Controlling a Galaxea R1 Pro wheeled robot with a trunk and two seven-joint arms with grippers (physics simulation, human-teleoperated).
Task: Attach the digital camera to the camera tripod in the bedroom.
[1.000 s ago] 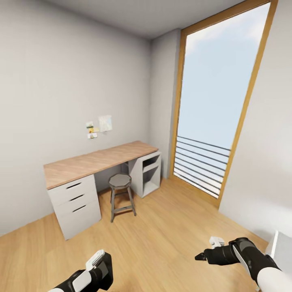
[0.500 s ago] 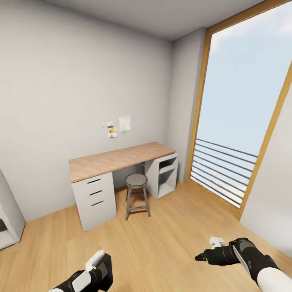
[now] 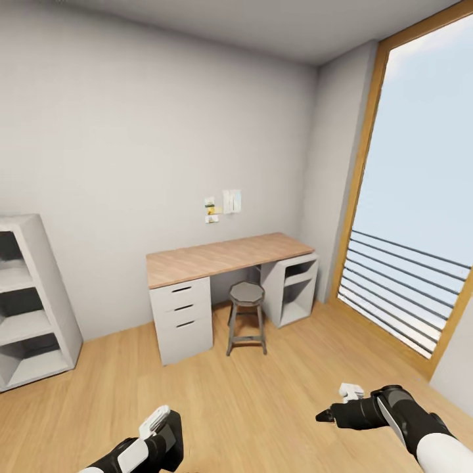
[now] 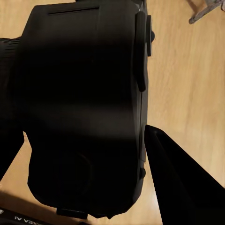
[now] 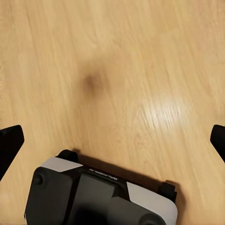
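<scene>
View panned left, shelves (image 3: 29, 302), desk (image 3: 223, 256)

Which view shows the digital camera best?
The left wrist view: the digital camera looms close as a large black body held in the left tool. In the head view it is a dark block at the left arm's end, with little detail.

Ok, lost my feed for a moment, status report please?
Left end effector shut on camera. Right end effector open, empty, above bare wood floor. Facing desk, stool, shelves; wrong room, no tripod visible. Floor ahead looks open.
</scene>
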